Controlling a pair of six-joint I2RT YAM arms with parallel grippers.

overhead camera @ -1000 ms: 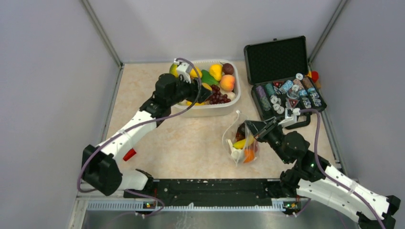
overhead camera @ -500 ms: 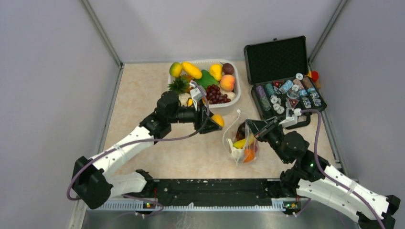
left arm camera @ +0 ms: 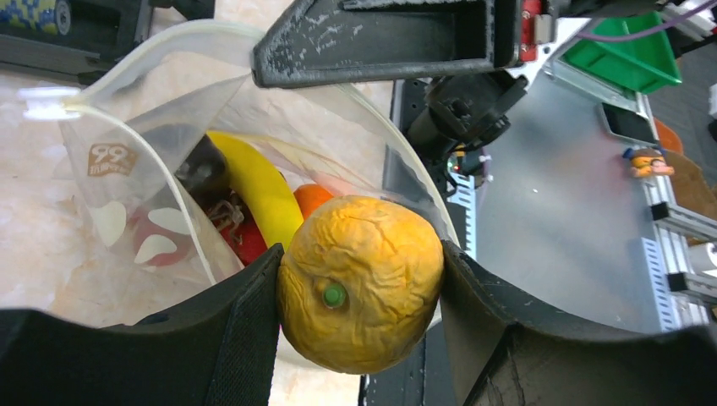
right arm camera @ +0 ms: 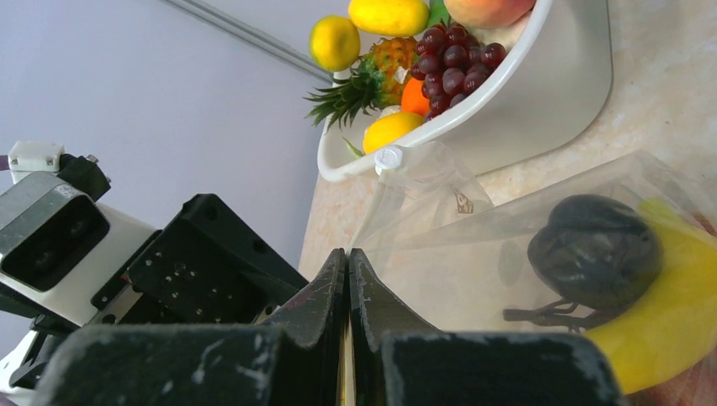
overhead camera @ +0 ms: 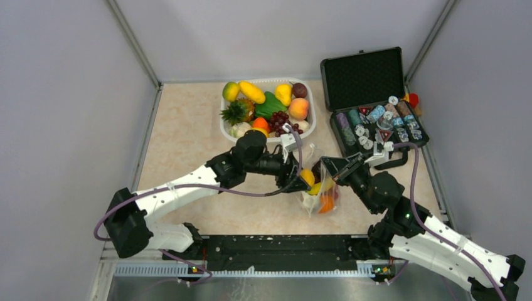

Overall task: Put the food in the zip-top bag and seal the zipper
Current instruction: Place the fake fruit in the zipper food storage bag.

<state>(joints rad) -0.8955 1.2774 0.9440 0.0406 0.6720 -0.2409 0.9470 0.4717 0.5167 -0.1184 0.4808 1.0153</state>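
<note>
My left gripper (overhead camera: 305, 177) is shut on a wrinkled yellow-orange fruit (left arm camera: 359, 283) and holds it right at the open mouth of the clear zip-top bag (overhead camera: 319, 191). My right gripper (overhead camera: 327, 165) is shut on the bag's rim (right arm camera: 397, 241) and holds the mouth up and open. Inside the bag lie a yellow banana (left arm camera: 254, 190), a red fruit (left arm camera: 245, 241), an orange one (left arm camera: 313, 199) and a dark fruit (right arm camera: 596, 249). The zipper strip (left arm camera: 144, 51) curves open, with its white slider (right arm camera: 389, 157) at one end.
The white tub (overhead camera: 295, 143) behind the bag holds more toy fruit: grapes (overhead camera: 280, 122), a peach (overhead camera: 298, 108), a pineapple (overhead camera: 237, 113). An open black case (overhead camera: 370, 78) of chips stands at the right. A small red thing (overhead camera: 170, 204) lies by the left arm.
My left arm has swung from the white tub down and right to the bag's mouth, carrying the yellow-orange fruit. My right gripper has kept its hold on the bag's rim.
</note>
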